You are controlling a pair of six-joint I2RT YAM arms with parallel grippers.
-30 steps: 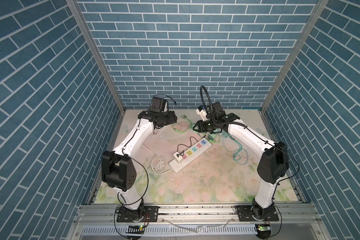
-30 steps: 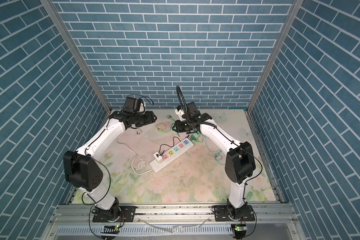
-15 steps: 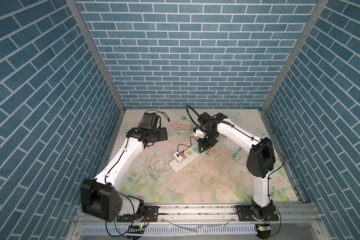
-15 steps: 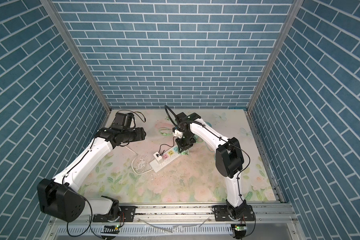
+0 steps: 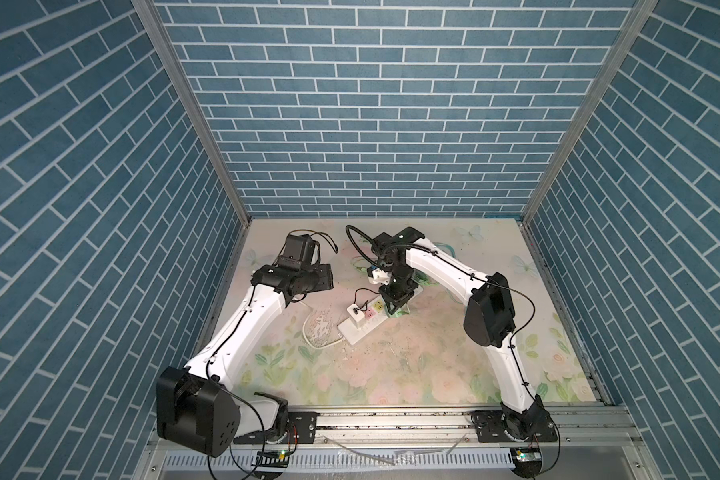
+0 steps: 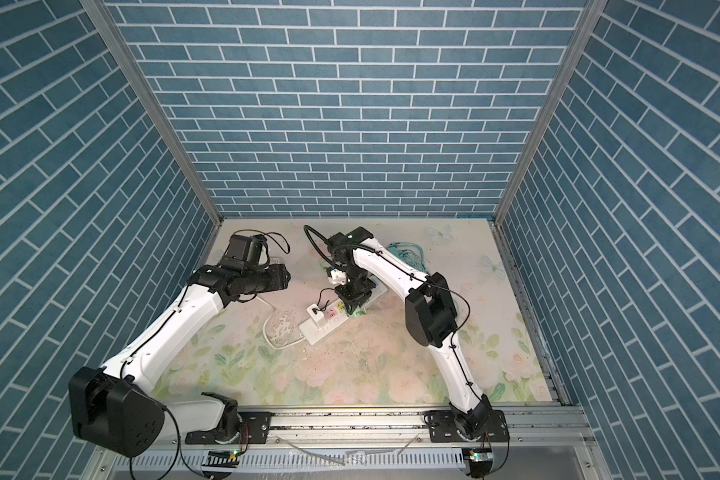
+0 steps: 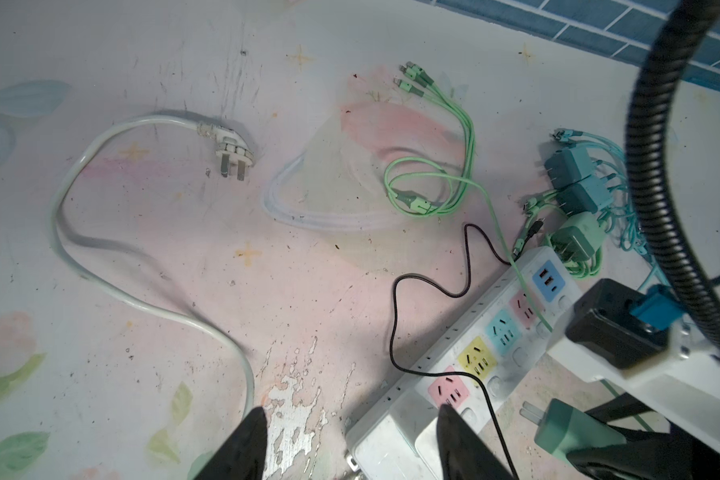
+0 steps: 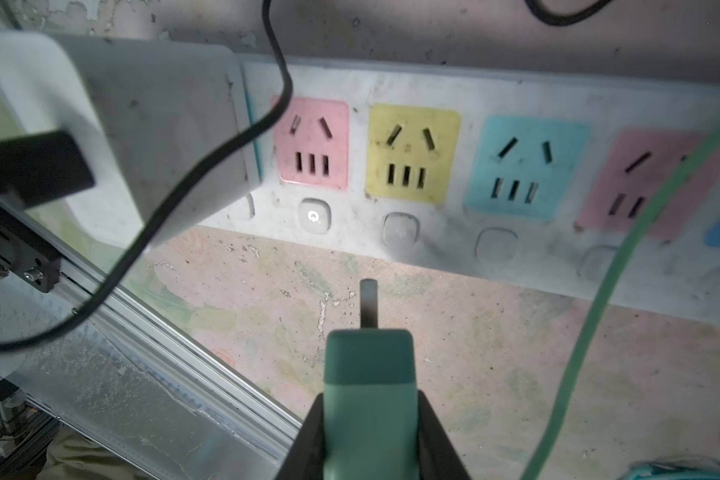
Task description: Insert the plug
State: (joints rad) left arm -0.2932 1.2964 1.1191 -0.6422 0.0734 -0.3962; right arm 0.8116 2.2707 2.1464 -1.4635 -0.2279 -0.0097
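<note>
My right gripper (image 8: 368, 405) is shut on a green plug (image 8: 368, 374), whose metal prongs (image 8: 368, 301) point at the white power strip (image 8: 433, 237). The prong tip stops short of the strip's edge, in line with the yellow socket (image 8: 412, 156). In both top views this gripper (image 5: 395, 307) (image 6: 354, 306) hangs low at the strip's (image 5: 364, 328) (image 6: 323, 332) front side. The left wrist view shows the plug (image 7: 574, 432) just off the strip (image 7: 497, 376). My left gripper (image 7: 350, 415) stands open and empty, high above the strip's cord end.
A white charger (image 8: 142, 124) with a black cable (image 7: 393, 324) fills the strip's end socket. The strip's white cord and three-pin plug (image 7: 231, 153) lie to the left. More teal adapters (image 7: 574, 183) and green cables (image 7: 429, 166) lie behind the strip. Brick walls enclose three sides.
The right gripper has carried the plug from behind the strip down to its front side. The left arm has drawn back toward the front left.
</note>
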